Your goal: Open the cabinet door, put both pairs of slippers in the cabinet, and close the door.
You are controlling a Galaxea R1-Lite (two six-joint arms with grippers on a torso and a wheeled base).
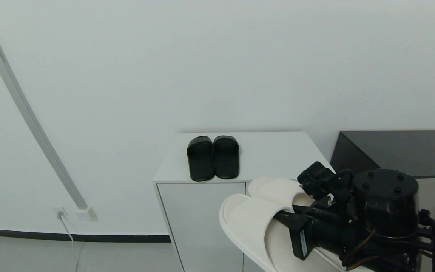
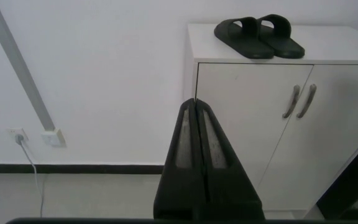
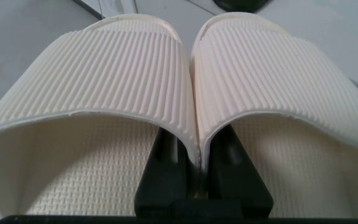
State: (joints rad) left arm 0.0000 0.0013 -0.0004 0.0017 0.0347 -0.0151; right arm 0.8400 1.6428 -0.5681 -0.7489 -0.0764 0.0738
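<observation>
A pair of black slippers (image 1: pixel 213 157) lies side by side on top of the white cabinet (image 1: pixel 270 151), whose two doors (image 2: pixel 253 124) are closed with handles (image 2: pixel 298 101) at the middle. My right gripper (image 1: pixel 283 217) is shut on the white slippers (image 1: pixel 255 223), pinching the inner edges of both straps (image 3: pixel 196 99), and holds the pair in the air in front of the cabinet's right side. My left gripper (image 2: pixel 196 106) is shut with nothing in it, off to the left of the cabinet, pointing toward its left door.
A dark grey unit (image 1: pixel 398 151) stands right of the cabinet. A grey cable duct (image 1: pixel 25 109) runs down the wall to a socket (image 1: pixel 59 211) with a white cord. Bare floor (image 2: pixel 73 193) lies left of the cabinet.
</observation>
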